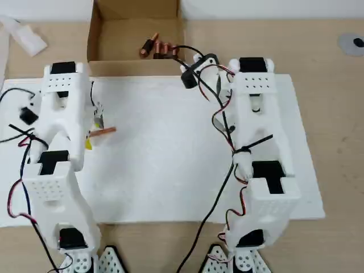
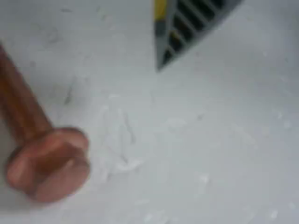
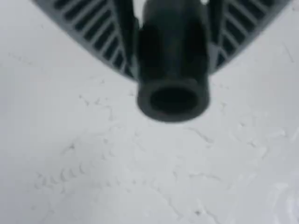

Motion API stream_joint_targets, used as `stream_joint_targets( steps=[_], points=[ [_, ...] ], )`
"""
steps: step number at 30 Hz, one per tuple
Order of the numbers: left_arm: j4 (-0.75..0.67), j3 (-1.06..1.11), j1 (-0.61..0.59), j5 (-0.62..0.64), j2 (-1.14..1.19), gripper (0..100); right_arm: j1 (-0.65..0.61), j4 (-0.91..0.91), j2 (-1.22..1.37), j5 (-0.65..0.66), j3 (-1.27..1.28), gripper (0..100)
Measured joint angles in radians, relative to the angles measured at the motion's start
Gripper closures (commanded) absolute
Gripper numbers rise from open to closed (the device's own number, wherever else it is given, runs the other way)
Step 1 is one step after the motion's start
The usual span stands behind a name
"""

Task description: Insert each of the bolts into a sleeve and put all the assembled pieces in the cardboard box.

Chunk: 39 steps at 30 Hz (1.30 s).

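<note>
A: Where's the bolt (image 1: 103,132)?
B: Flat on the surface (image 1: 159,170), just beside the left pincer (image 1: 94,128), probably lying crosswise between the arms.
A: Pincers?
B: Left, empty. Farther off, the right pincer (image 3: 173,70) pinches 1 sleeve (image 3: 173,100).

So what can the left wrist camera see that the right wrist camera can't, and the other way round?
Left wrist view, not the right: a copper bolt lying on its side, its flanged head nearest the camera.

Right wrist view, not the left: a black sleeve clamped between the ribbed fingers, its open end facing the camera.

Both: the white mat with its rough, scuffed surface underneath.
</note>
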Motion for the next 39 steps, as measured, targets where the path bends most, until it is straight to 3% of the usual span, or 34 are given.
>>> stream_joint_targets(
  steps=[7, 14, 20, 39],
  points=[
    [-0.005, 0.0, -0.014, 0.074, 0.0, 73, 0.0, 0.0, 0.0, 0.0, 0.0, 98.8],
    [-0.12, 0.02, -0.124, 0.08, 0.0, 73, 0.0, 0.0, 0.0, 0.0, 0.0, 98.8],
    [-0.199, 0.106, -0.104, 0.081, -0.003, 73, 0.0, 0.0, 0.0, 0.0, 0.0, 98.8],
    [-0.213, 0.124, -0.064, 0.087, -0.009, 73, 0.0, 0.0, 0.0, 0.0, 0.0, 98.8]
  ],
)
